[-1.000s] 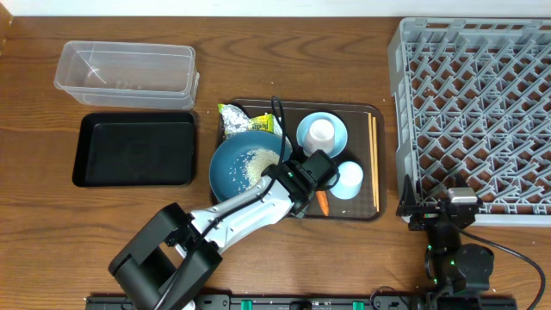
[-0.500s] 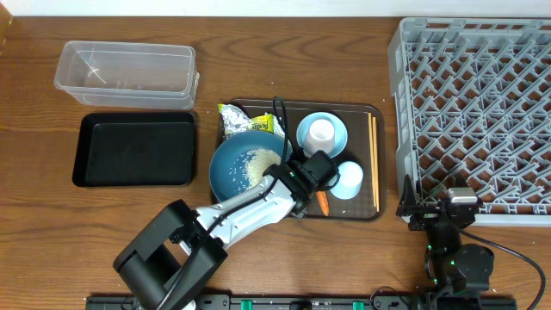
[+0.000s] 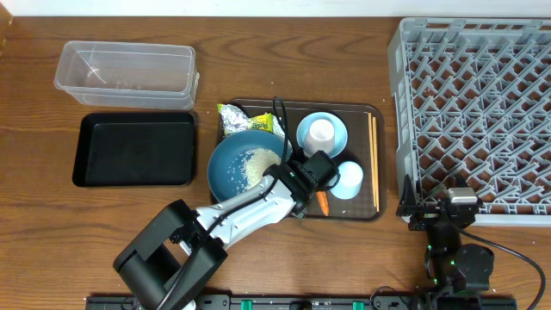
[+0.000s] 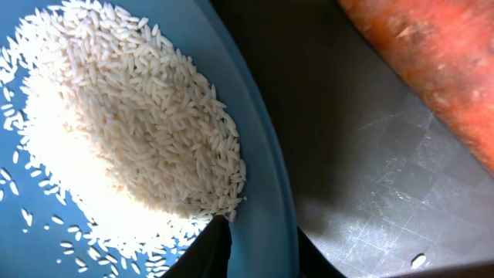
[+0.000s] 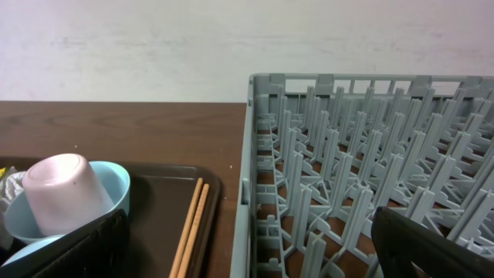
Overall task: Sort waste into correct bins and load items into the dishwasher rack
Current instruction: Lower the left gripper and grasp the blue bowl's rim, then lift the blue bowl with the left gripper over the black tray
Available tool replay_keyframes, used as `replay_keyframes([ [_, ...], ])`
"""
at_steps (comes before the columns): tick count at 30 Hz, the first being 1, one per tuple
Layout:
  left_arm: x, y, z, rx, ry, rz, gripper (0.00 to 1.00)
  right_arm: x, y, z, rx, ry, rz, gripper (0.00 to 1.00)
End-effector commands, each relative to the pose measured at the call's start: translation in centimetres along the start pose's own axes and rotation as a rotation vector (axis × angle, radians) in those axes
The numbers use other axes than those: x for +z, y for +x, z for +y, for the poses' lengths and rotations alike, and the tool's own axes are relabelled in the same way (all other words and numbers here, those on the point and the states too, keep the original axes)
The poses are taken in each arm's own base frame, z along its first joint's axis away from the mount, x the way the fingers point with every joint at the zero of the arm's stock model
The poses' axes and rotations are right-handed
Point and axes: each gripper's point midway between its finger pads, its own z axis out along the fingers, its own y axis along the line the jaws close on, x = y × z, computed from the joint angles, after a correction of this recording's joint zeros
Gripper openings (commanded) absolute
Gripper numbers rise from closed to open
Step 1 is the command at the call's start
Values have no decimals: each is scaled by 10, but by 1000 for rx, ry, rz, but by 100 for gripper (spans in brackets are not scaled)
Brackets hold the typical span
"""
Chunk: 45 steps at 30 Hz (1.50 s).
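The dark blue dish (image 3: 231, 168) sits on the brown tray and holds the rice heap (image 3: 256, 162). My left gripper (image 3: 297, 178) is closing on the dish's right rim. In the left wrist view (image 4: 262, 251) one finger is inside the rim (image 4: 266, 193), beside the rice (image 4: 116, 131), and one is outside. The carrot (image 3: 323, 203) (image 4: 432, 69) lies just right of it. The silver wrapper (image 3: 241, 119) lies behind the dish. The light blue bowl (image 3: 303, 138) holds a pale upturned cup (image 3: 321, 131). The light blue cup (image 3: 349, 179) and chopsticks (image 3: 373, 159) lie to the right. My right gripper (image 3: 439, 211) (image 5: 247, 247) is open and empty.
The brown serving tray (image 3: 362, 114) is at the centre. The black tray (image 3: 133, 151) and clear tub (image 3: 125, 69) stand at the left. The grey rack (image 3: 482, 112) (image 5: 363, 170) fills the right, its wall close to the right gripper. Chopsticks (image 5: 189, 232) and bowl (image 5: 116, 181) show left of it.
The left arm's lower part has shifted slightly to the right. The left gripper stays at the dish's rim. The right arm has not moved.
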Motion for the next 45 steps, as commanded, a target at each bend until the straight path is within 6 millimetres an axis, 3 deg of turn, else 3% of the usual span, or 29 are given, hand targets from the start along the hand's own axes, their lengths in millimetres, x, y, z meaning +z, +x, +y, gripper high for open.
replay_keyframes([
  [1,-8,-8,1,-2,-2,-29,19,0,2,5,-16,-16,5,99],
  [8,-10,-6,2,0,-4,-23,7,0,2,5,-16,-17,5,99],
  [15,-18,-5,5,-1,-4,-24,6,0,2,5,-16,-16,5,99],
  [19,-37,-15,7,-18,19,-83,6,0,2,5,-16,-17,5,99],
  [26,-90,-35,18,-74,79,-241,5,0,2,5,-16,-17,5,99],
  [30,-118,-45,40,-144,95,-329,6,0,2,5,-16,-16,5,99],
  [34,-132,-50,73,-202,76,-376,6,0,2,5,-16,-17,5,99],
  [45,-121,-53,155,-351,-17,-371,6,0,2,5,-16,-17,5,99],
])
